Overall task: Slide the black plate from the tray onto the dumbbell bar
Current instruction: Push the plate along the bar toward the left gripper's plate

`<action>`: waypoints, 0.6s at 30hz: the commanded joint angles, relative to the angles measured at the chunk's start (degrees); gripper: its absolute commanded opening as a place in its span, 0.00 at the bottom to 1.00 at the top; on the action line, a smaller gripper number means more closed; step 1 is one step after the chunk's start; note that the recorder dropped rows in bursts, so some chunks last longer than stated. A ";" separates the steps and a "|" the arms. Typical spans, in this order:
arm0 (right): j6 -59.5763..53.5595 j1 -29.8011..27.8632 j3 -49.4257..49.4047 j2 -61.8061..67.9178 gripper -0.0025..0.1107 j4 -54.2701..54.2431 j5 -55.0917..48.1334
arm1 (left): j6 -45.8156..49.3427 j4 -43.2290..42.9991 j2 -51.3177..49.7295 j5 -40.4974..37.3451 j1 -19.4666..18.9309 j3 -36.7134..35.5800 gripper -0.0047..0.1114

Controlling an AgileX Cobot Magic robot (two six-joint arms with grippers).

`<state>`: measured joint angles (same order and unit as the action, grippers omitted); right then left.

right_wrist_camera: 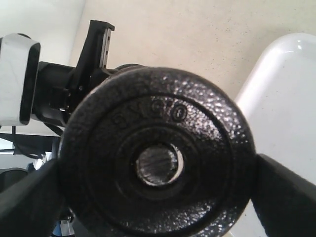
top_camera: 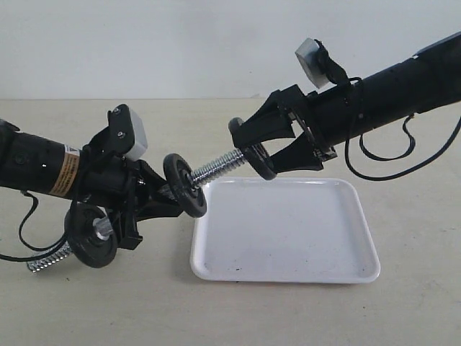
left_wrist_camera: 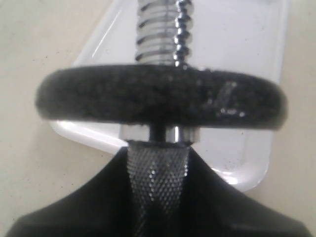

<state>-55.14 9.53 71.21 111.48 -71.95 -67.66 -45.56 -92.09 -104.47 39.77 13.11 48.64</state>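
Up close, black plate (right_wrist_camera: 163,118) fills the frame, off the tray (top_camera: 288,231), right gripper (top_camera: 252,150) clamping its rim, hole meeting dumbbell bar (top_camera: 216,167) tip; left gripper (top_camera: 162,194) clenches bar. Sliding remains.

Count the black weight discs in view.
3. The black plate in the right fingers at the dumbbell bar tip; a second disc beside the left fingers; a third disc at the bar's lower end. More may be hidden.
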 commanded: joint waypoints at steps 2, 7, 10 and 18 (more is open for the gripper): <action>-0.30 -0.32 0.36 -1.11 0.02 -3.44 -2.30 | 1.72 8.56 2.75 10.23 0.11 1.65 0.08; 0.08 -0.20 0.36 -1.11 0.02 -3.41 -2.30 | 1.72 8.56 2.24 10.14 0.11 1.65 0.08; 0.31 1.00 0.36 -1.11 0.02 -3.41 -2.30 | 1.72 8.70 1.17 10.14 0.11 1.65 0.08; -1.09 3.68 0.36 -1.11 0.02 -3.61 -2.30 | 2.21 9.35 -0.67 12.45 0.11 1.65 0.08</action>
<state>-54.84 11.91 71.21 111.44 -71.08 -65.37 -43.38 -89.43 -106.50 42.82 12.79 48.83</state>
